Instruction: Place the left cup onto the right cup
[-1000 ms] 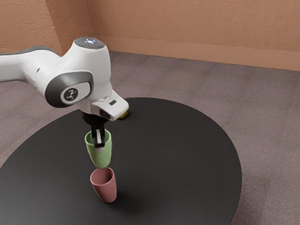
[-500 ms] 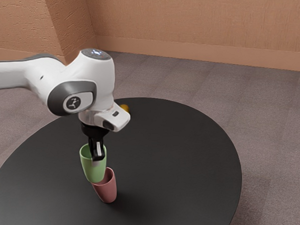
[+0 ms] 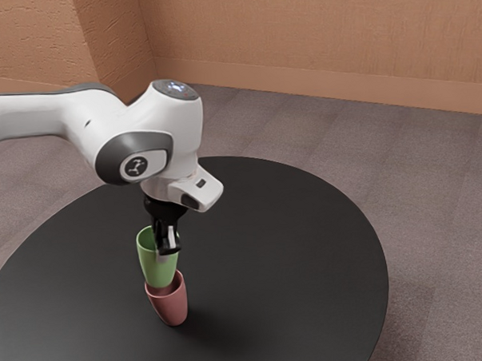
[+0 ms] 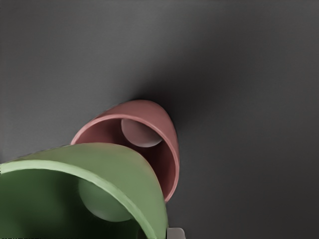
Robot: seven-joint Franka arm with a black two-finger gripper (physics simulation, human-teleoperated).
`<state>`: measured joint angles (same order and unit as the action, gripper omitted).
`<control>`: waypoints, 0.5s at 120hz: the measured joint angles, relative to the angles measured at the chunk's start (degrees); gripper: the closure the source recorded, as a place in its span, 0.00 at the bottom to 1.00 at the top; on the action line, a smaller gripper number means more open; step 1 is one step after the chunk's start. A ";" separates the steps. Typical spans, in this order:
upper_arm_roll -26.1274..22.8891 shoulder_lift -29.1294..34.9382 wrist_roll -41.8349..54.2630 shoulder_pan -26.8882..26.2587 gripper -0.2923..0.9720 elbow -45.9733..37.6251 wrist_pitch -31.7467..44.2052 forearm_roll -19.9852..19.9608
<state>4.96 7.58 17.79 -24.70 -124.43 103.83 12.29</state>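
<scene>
**Q:** Foreground: how do the cups lie?

**A:** Pink cup [image 3: 168,303] stands on the desk [image 3: 292,250], nearest the camera. Green cup [image 3: 157,266] is directly above it, with its base just over the pink mouth and its top leaning slightly toward the exterior view's left. From the wrist, the green cup [image 4: 124,172] overlaps one side of the pink cup [image 4: 168,142], whose floor is partly visible.

**Q:** And the jaws?

**A:** Closed on the green cup's wall at the rim, one finger inside and one outside.

**Q:** Step in hand?

**A:** Judged to be the placing itself. The stack is not yet formed and the cup is not yet let go. The next move calls for settling the green cup straight and fully down, then opening the jaws and lifting clear without dragging the rim. A tilted release might tip both cups.

**Q:** Behind them?

**A:** White arm [image 3: 135,145] enters from the exterior view's left. The desk is a round, matt black top. Beyond it lie grey-brown carpet [image 3: 408,157], a tan skirting [image 3: 341,82] and a textured orange wall [image 3: 314,25]
</scene>
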 joint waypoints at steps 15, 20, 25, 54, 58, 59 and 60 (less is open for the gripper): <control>-0.01 -1.41 -0.49 0.04 0.85 0.04 0.25 0.13; 0.00 -1.93 -0.63 0.01 0.85 0.04 0.33 0.16; 0.01 -2.43 -0.78 0.01 0.85 0.06 0.40 0.15; -0.02 -5.09 -1.46 -0.37 0.85 1.43 0.97 0.20; -0.03 -5.39 -1.54 -0.53 0.85 1.72 1.02 0.17; -0.03 -5.45 -1.56 -0.57 0.85 1.77 1.04 0.15; -0.03 -5.51 -1.57 -0.61 0.85 1.81 1.08 0.14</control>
<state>4.93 2.07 16.22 -25.31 -122.62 104.91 12.43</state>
